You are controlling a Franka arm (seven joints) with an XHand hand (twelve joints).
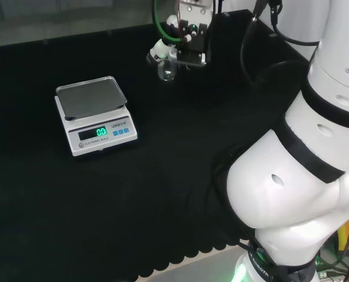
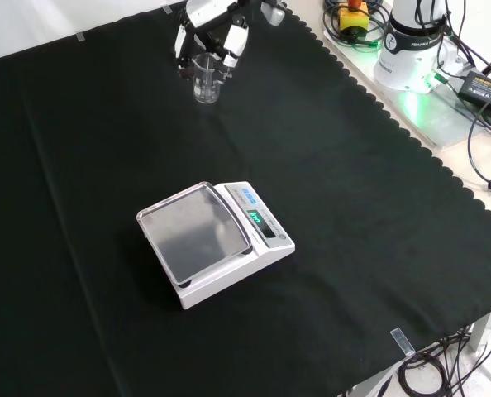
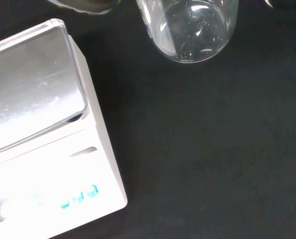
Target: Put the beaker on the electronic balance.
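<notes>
Robot hand (image 2: 211, 31) apparently curled round the beaker (image 2: 205, 79), well apart from the balance (image 2: 214, 241); its pan is bare, transfer pending.

- Beaker (image 3: 190, 30): upper part cut off by the wrist view's edge.
- Electronic balance (image 3: 43, 144): cut off at two edges of the wrist view; display digits blurred.
- Hand (image 2: 208, 29): partly cut off by the front view's top edge; holding the beaker.
</notes>
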